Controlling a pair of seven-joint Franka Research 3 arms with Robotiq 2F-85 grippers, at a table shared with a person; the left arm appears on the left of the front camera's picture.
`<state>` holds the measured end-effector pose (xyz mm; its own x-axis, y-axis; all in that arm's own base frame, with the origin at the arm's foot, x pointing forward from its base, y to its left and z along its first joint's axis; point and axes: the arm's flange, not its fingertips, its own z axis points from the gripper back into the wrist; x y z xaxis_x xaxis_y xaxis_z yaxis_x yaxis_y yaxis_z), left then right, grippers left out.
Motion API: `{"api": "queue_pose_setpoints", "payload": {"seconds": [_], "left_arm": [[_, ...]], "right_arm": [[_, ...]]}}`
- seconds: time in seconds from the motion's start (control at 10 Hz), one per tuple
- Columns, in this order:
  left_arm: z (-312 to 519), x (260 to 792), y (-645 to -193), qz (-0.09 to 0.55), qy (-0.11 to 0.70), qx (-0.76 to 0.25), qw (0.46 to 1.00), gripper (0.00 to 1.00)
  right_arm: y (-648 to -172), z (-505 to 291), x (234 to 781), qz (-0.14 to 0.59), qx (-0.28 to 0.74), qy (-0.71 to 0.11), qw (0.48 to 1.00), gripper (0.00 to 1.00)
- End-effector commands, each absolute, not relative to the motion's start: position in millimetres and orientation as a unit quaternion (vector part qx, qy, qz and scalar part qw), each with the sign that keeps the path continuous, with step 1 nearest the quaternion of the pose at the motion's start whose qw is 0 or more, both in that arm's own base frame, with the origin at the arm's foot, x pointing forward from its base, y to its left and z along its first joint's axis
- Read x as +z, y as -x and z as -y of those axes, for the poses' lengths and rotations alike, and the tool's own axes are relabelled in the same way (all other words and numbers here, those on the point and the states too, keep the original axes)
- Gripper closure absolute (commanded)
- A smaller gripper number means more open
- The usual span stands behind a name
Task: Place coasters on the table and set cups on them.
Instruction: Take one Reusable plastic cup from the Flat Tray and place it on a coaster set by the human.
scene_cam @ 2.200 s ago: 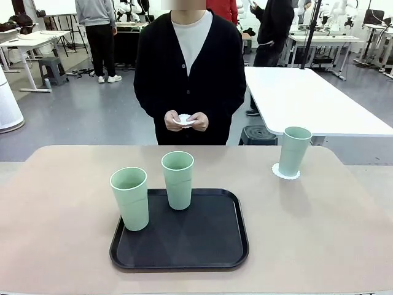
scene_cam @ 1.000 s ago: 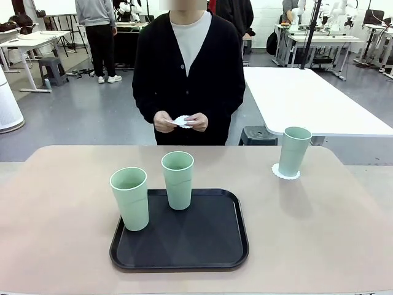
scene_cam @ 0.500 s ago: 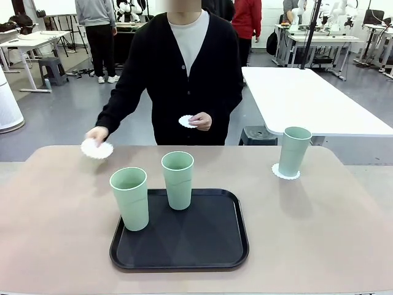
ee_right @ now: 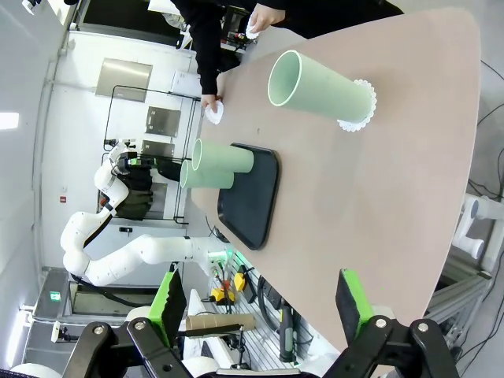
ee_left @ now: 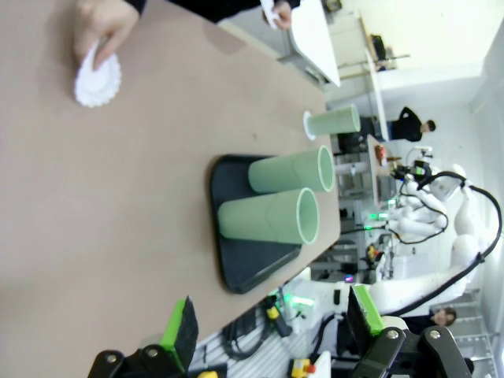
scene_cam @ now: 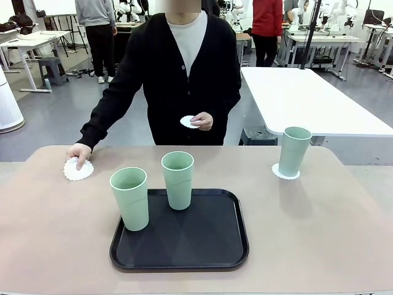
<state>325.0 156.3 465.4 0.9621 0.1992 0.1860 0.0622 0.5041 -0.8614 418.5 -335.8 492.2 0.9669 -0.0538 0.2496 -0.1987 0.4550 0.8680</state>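
On the beige table [scene_cam: 319,227] a person's hand [scene_cam: 78,152] presses a white scalloped coaster [scene_cam: 78,169] down at the far left; it also shows as the coaster [ee_left: 96,79] in the left wrist view. The person's other hand holds more coasters [scene_cam: 188,121] at chest height. One mint-green cup [scene_cam: 293,151] stands on a coaster [scene_cam: 286,173] at the far right. Two cups [scene_cam: 130,198] [scene_cam: 178,180] stand on the black tray [scene_cam: 209,246]. My left gripper [ee_left: 272,331] and right gripper [ee_right: 256,303] hang open above the table, holding nothing.
A white table [scene_cam: 307,98] stands behind on the right. People stand farther back in the room. Bare tabletop lies left and right of the tray.
The person's hand has gone down and to the left with one coaster, from above the table's far edge onto the tabletop. Cups and left gripper have not moved; the right gripper has moved.
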Motion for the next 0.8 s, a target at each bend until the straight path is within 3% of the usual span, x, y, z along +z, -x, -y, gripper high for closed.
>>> {"api": "queue_pose_setpoints", "payload": {"seconds": [0.0, 0.7], "left_arm": [[-157.2, 466.6, -324.1, 0.136, 0.501, 0.038, 0.854, 0.00], [-157.2, 466.6, -324.1, 0.136, 0.501, 0.038, 0.854, 0.00]], "right_arm": [[-420.2, 335.5, 493.6, 0.125, 0.038, -0.524, 0.842, 0.00], [-420.2, 335.5, 493.6, 0.125, 0.038, -0.524, 0.842, 0.00]]}}
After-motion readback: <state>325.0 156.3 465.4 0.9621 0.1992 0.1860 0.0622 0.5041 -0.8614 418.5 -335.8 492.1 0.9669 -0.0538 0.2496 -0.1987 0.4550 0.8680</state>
